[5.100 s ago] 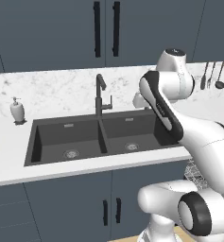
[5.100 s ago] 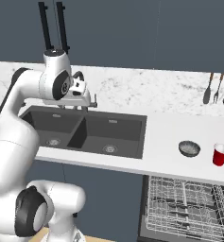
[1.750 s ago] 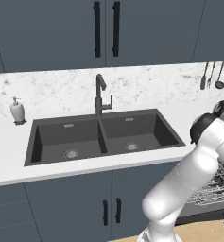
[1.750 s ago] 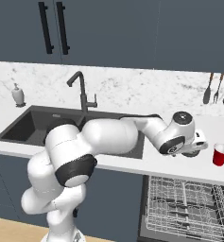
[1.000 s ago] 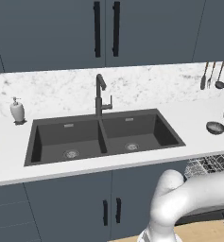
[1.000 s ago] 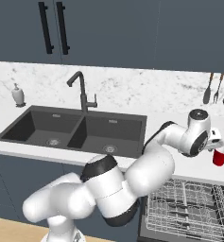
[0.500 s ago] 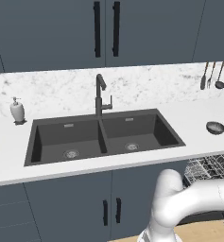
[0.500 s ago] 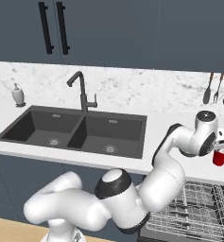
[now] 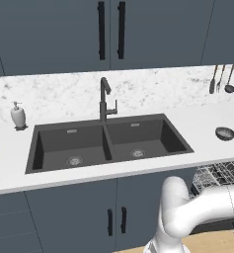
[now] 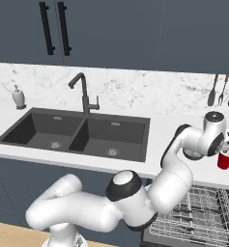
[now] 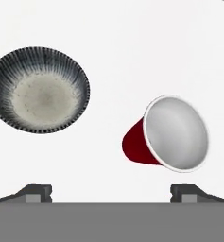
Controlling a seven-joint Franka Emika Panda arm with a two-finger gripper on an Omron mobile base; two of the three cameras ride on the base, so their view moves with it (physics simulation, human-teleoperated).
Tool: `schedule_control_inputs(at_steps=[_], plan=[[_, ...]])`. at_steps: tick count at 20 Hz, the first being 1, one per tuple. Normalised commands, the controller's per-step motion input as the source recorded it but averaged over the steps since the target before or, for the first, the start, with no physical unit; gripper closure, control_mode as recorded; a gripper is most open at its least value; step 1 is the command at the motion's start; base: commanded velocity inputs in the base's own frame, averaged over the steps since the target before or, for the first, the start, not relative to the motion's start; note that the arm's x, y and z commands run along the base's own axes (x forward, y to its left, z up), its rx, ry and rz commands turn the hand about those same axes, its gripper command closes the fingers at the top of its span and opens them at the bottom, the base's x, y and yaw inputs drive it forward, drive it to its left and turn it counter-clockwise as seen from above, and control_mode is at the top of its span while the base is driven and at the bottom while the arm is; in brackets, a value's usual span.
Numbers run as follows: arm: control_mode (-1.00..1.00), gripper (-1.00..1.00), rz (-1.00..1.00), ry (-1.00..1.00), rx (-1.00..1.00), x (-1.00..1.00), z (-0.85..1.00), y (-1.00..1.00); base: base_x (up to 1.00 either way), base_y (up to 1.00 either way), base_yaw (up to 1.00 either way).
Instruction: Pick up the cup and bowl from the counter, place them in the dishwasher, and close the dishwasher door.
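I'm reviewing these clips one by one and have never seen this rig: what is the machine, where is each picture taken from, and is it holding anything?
It is a rendered white robot arm on a drivable base in a kitchen. Two cameras ride behind it, left and right; the third sits on its hand, looking down past the claw. On the white counter stand a dark grey bowl and a red cup, apart from each other. The claw is open above them, holding nothing. Below, the dishwasher is open with its wire rack showing.

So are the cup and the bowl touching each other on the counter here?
Apart. In the hand view a clear strip of white counter separates the bowl from the red cup.
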Motion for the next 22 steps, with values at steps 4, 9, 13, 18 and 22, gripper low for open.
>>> schedule_control_inputs(at_steps=[4,9,13,18,22], plan=[[-1.00,-1.00,0.00,0.00,0.00,0.15,-0.18,-0.29,0.00,0.00,0.00],[-1.00,-1.00,0.00,0.00,0.00,0.16,-0.21,-0.06,0.00,0.00,0.00],[-1.00,-1.00,0.01,0.00,0.00,0.23,-0.02,-0.17,0.00,0.00,0.00],[-1.00,-1.00,0.11,0.00,0.02,0.17,-0.01,-0.17,0.00,0.00,0.00],[-1.00,-1.00,0.16,0.00,0.02,0.19,0.00,-0.21,0.00,0.00,0.00]])
